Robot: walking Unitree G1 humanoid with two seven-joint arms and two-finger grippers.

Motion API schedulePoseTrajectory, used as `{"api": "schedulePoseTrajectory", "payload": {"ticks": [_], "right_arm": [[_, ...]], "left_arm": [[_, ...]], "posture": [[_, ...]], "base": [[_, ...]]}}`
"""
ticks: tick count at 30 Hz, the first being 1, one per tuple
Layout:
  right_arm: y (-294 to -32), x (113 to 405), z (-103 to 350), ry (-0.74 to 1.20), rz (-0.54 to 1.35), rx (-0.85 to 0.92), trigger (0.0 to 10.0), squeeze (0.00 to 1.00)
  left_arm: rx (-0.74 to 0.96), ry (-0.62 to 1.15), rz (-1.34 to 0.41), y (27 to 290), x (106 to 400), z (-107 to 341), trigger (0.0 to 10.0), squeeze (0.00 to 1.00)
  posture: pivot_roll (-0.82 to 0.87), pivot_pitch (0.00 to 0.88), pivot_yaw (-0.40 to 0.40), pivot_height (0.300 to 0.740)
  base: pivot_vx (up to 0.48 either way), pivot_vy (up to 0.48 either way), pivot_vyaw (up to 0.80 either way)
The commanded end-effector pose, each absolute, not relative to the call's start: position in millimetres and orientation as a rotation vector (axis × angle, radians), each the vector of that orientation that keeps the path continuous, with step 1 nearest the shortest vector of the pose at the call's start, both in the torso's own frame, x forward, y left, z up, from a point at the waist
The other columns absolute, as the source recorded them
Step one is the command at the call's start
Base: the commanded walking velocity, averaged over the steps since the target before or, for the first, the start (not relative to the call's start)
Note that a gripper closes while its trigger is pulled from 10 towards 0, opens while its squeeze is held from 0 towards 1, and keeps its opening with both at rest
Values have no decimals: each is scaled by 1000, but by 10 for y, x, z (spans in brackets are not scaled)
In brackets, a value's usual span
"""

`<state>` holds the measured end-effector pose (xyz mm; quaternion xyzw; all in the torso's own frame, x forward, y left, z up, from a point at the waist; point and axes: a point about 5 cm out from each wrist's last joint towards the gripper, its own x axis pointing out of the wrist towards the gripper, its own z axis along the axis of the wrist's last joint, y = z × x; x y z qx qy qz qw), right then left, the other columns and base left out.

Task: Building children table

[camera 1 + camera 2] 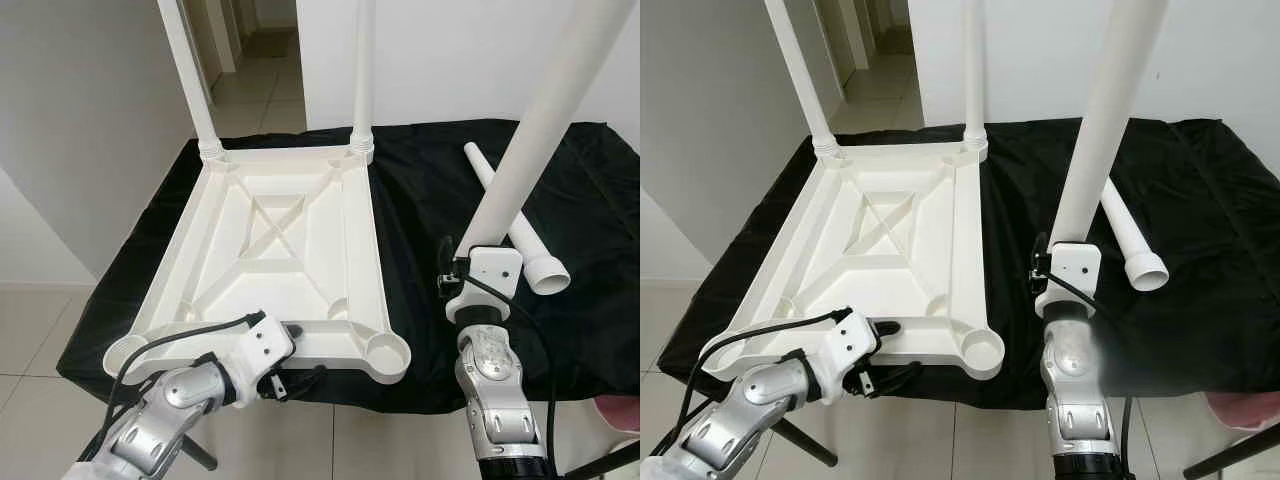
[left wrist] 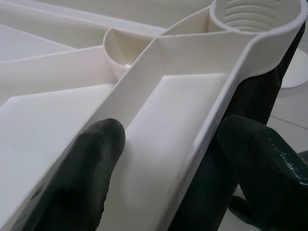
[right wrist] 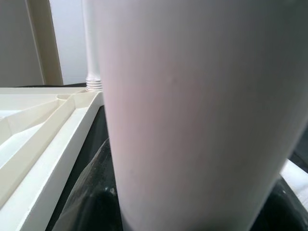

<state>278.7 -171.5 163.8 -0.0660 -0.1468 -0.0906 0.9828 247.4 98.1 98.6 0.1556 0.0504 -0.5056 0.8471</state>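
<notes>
- A table draped in black cloth carries all the parts; tiled floor runs away beyond its far edge.
- The white plastic tabletop lies upside down on the cloth, ribbed underside up, reaching from the left end effector at its near edge to the far side of the table.
- Two white legs stand upright, screwed into the two far corner sockets, well apart from both end effectors.
- A third white leg rises tilted from the right end effector, which is shut around its lower end; the wrist camera sees the tube close up, and the fingers cannot be made out there. This leg hangs above the cloth just to the right of the tabletop, apart from it.
- A fourth leg, loose, lies flat on the cloth just beyond and to the right of the right end effector, its flared end pointing toward the near right.
- The left end effector sits at the tabletop's near rim, its two black fingers open astride the rim wall, one inside the tray, one outside.
- An empty threaded corner socket lies just right of the left end effector.
</notes>
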Motion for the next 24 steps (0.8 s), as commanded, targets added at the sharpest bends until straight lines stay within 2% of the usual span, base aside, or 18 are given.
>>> {"api": "schedulePoseTrajectory", "payload": {"ticks": [1, 2, 3, 4, 5, 6, 15, 24], "right_arm": [[-1666, 2794, 1660, -312, -173, -132, 10000, 0], [-1666, 2794, 1660, -312, -173, -132, 10000, 0], [-1673, 2793, 1663, -313, -178, -133, 10000, 0], [-1673, 2793, 1663, -313, -178, -133, 10000, 0], [-1674, 2793, 1664, -313, -179, -133, 10000, 0], [-1673, 2795, 1665, -313, -180, -133, 10000, 0], [-1656, 2808, 1666, -314, -181, -128, 10000, 0], [-1613, 2827, 1686, -324, -175, -122, 10000, 0]], "left_arm": [[335, 164, -1118, 1018, 2462, 922, 10000, 0], [335, 164, -1118, 1018, 2462, 922, 10000, 0], [341, 178, -1131, 1029, 2454, 909, 7333, 0], [341, 178, -1131, 1029, 2454, 909, 7333, 0], [343, 182, -1133, 1036, 2452, 906, 3137, 0], [344, 187, -1132, 1047, 2459, 908, 0, 0], [349, 175, -1118, 1046, 2531, 959, 0, 0], [319, 118, -1103, 859, 2633, 1056, 0, 0]], "posture": [[-66, 34, 111, 740], [-66, 34, 111, 740], [-65, 36, 114, 740], [-65, 36, 114, 740], [-65, 36, 114, 740], [-62, 38, 114, 740], [-55, 43, 117, 740], [-55, 45, 122, 740]], "base": [[0, 0, 0], [0, 0, 0], [0, 0, 0], [0, 0, 0], [0, 0, 0], [0, 0, 0], [0, 0, 0], [0, 0, 0]]}}
